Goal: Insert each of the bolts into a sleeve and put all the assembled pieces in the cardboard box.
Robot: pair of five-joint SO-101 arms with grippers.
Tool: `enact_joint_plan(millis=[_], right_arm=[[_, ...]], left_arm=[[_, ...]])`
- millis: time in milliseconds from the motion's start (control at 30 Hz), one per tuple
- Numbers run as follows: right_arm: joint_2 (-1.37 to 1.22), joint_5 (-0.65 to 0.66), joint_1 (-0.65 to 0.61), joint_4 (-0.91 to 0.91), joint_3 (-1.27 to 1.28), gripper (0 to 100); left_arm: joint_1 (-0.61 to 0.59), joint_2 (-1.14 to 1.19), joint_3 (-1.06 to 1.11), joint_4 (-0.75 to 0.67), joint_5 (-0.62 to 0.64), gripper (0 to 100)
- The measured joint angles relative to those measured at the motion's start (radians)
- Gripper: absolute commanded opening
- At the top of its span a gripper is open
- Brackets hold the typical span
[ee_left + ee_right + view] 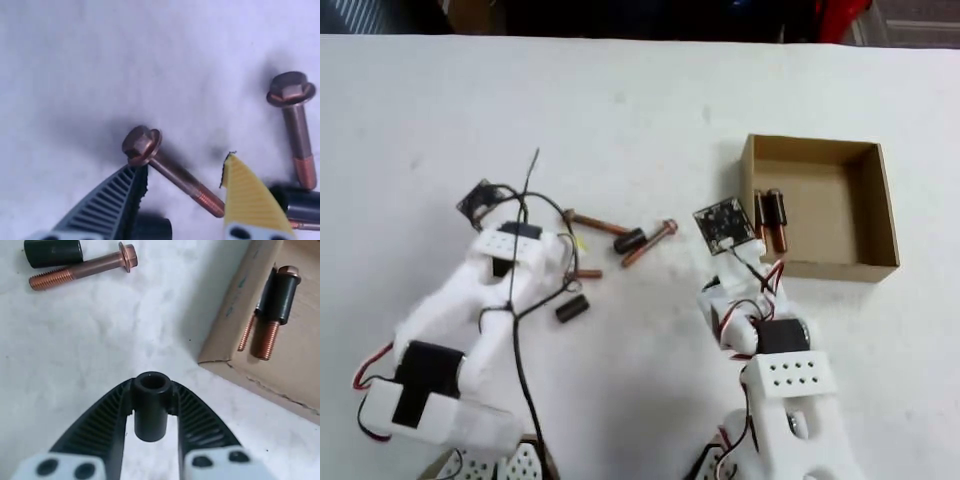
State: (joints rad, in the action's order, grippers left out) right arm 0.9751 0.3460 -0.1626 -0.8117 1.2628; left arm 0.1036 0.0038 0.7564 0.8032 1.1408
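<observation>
Right wrist view showed the right jaws clamped on a black sleeve (150,415), held upright with its open bore facing the camera, above the white bench (100,340). Just beside them stood the cardboard box (225,315), and on its floor lay two assembled pieces (277,295) side by side, each a copper bolt pushed through a dark sleeve. Farther off on the bench a loose bolt (82,270) lay with another sleeve (52,251) just beside its threaded end, not on it.

From the left wrist camera the left jaws were apart, straddling a copper bolt (170,172) that lay flat on the bench; the grey finger (115,200) sat right at the bolt's hexagonal head and the yellow finger (247,200) stood off the shank on the other side. A second bolt (295,130) lay near, its threads by a dark sleeve (300,202).

In the high view the box (810,150) sat to the right of both arms, with the finished pieces (770,218) against its left wall. One more sleeve (572,308) lay alone between the arms.
</observation>
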Motion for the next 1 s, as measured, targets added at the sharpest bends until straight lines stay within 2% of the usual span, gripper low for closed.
enact_joint_plan(millis=[700,1000], right_arm=[[0.0,0.0,0.0,0.0,0.0,1.7],[0.0,0.0,0.0,0.0,0.0,1.7]], left_arm=[[-0.009,0.048,-0.054,0.031,0.002,26],[-0.041,0.049,-0.054,-0.02,0.002,26]])
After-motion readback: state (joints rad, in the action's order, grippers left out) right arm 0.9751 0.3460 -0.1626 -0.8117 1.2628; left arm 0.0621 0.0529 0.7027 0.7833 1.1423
